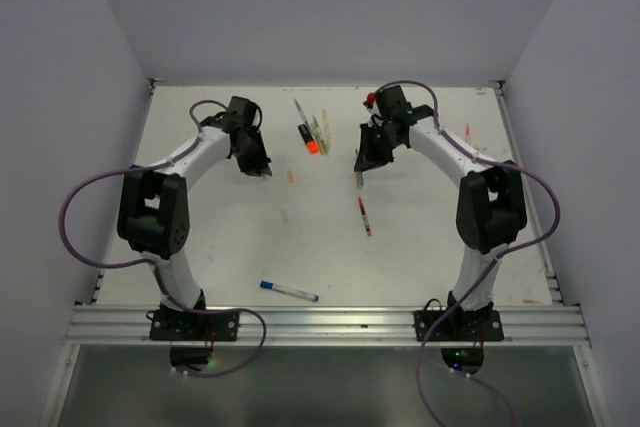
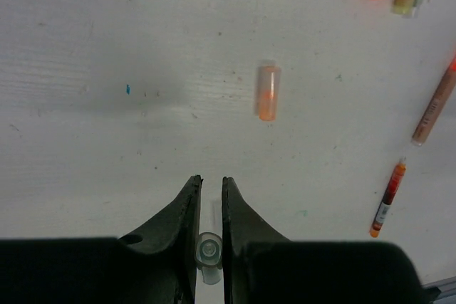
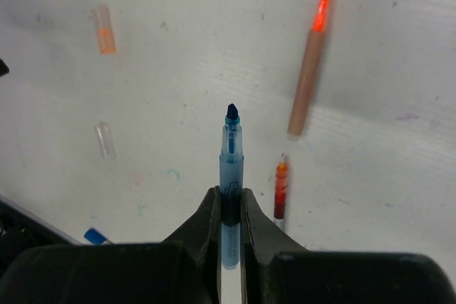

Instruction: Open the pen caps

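Observation:
My left gripper (image 2: pixel 208 179) is shut on a small clear pen cap (image 2: pixel 208 253), held deep between the jaws with its round end facing the camera. My right gripper (image 3: pixel 229 190) is shut on the barrel of a blue pen (image 3: pixel 231 158), whose bare dark tip points away from me. In the top view the left gripper (image 1: pixel 262 172) and right gripper (image 1: pixel 359 169) hover apart over the far middle of the table. A loose orange cap (image 2: pixel 268 92) lies on the table ahead of the left jaws. Another clear cap (image 3: pixel 105 140) lies left of the right gripper.
An orange highlighter (image 1: pixel 312 142) and yellow-green pens (image 1: pixel 322 127) lie at the back centre. A red pen (image 1: pixel 364 217) lies below the right gripper, and a blue-capped pen (image 1: pixel 290 291) lies near the front rail. An orange-tipped tan pen (image 3: pixel 311 69) lies ahead of the right jaws.

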